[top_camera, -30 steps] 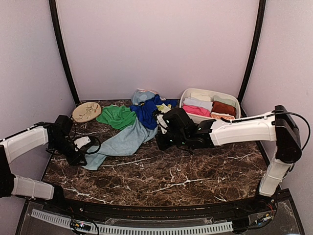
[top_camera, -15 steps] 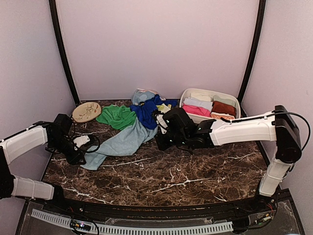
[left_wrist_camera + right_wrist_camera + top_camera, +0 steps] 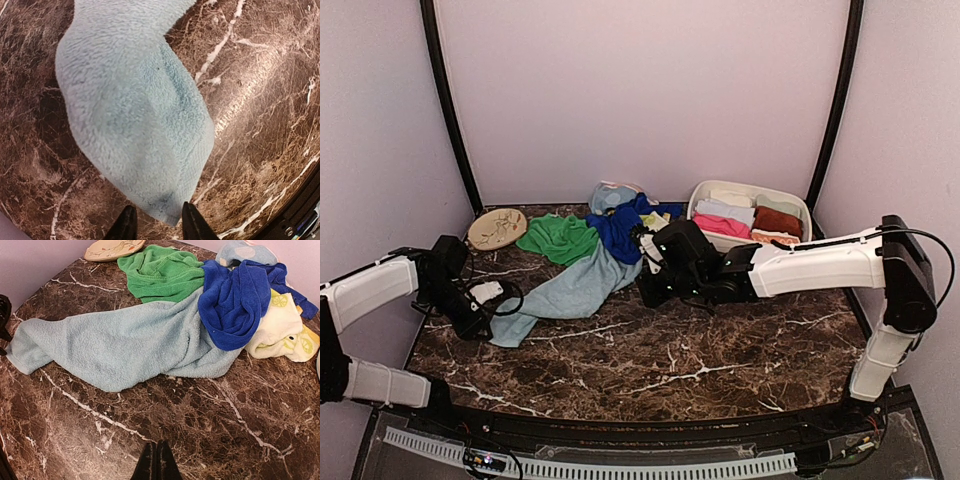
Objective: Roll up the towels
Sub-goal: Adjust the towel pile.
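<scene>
Left wrist view: left gripper [image 3: 158, 220], jaws apart, straddles a corner of the light-blue towel [image 3: 135, 110] (probably to pinch it); right gripper [image 3: 154, 460], jaws together, hovers empty.

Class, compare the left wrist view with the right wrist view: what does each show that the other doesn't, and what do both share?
Only the left wrist view: the left gripper, its fingertips parted at the end of the light blue towel.
Only the right wrist view: the right gripper, shut and holding nothing; the green towel, the royal blue towel, the yellow patterned towel and the disc.
Both: the light blue towel, lying on the marble table.
</scene>
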Available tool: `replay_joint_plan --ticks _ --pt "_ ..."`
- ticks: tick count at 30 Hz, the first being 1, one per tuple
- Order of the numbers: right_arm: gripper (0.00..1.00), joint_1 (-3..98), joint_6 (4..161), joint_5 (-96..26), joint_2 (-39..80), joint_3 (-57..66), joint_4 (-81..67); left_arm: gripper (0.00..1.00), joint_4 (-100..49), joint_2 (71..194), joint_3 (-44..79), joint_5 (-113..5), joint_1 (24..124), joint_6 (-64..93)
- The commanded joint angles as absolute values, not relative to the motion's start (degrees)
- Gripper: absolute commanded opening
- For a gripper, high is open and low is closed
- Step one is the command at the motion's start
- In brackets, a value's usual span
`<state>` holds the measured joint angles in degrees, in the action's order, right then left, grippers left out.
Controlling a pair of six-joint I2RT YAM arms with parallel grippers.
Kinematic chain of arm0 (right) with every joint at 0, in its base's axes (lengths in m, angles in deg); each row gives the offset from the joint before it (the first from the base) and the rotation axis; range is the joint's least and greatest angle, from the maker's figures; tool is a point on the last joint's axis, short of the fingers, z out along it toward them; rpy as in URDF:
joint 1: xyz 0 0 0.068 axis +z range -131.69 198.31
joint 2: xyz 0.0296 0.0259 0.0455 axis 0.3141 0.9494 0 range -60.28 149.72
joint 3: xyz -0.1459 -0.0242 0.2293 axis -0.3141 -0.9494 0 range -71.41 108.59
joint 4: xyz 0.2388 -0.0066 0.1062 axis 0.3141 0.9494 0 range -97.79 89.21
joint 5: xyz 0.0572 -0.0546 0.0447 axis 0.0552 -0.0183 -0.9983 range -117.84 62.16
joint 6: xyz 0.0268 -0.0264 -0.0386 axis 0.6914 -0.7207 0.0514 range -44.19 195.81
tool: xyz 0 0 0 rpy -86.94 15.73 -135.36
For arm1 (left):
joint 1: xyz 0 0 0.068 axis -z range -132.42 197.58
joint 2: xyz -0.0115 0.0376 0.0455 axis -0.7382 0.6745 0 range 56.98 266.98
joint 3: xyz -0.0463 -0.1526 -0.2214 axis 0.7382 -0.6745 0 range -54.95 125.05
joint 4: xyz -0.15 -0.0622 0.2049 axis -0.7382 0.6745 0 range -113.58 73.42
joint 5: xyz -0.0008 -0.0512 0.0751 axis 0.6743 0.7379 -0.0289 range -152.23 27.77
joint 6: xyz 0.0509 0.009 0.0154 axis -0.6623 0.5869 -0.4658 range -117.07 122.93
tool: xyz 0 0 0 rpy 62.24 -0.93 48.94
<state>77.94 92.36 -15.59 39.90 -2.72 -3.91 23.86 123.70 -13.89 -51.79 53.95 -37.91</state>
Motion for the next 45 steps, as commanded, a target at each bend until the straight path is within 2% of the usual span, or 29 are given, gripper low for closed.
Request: replay_joint_plan --ticks 1,6,12,17,22,27,33,38,41,42,45 --pt "0.0 78.3 92.1 -15.2 39.0 -2.4 -6.0 0.28 26.4 124.4 -12.5 -50.0 53.8 -38.4" --pt "0.0 78.3 92.0 -14.6 38.6 -2.8 -6.2 0.24 27.4 125.7 -12.0 -49.0 53.9 -38.8" --pt "0.0 78.3 92.0 -14.4 38.5 -3.1 -6.3 0.01 26.3 126.0 -11.0 -50.0 53.9 -38.3" --pt "0.0 78.2 91.9 -14.2 38.3 -3.0 -6.3 0.0 26.3 124.5 -6.1 -51.8 53.9 -37.4" --pt "0.0 77.3 91.6 -13.9 37.8 -2.4 -6.0 0.0 27.4 123.5 5.1 -55.4 55.0 -37.5" --pt "0.0 76.1 91.4 -13.6 36.3 -2.1 -5.8 0.0 24.4 121.9 14.5 -64.2 60.9 -39.8" --pt "0.0 75.7 91.2 -12.6 36.2 -1.2 -5.3 0.0 17.0 119.6 18.6 -76.0 65.0 -49.3" --pt "0.11 75.7 90.4 -13.2 40.5 2.2 -5.4 0.0 18.2 118.0 17.8 -78.6 65.1 -51.6" --pt "0.28 75.4 89.3 -13.9 46.4 8.3 -3.7 0.0 20.1 116.7 14.1 -77.3 65.0 -49.4" --pt "0.35 75.2 88.9 -14.0 49.8 11.0 -2.5 0.03 21.2 116.6 12.5 -76.3 65.0 -47.8" --pt "0.41 74.6 87.8 -13.7 57.5 19.7 1.1 0.35 24.4 117.9 7.1 -70.4 63.1 -43.4"
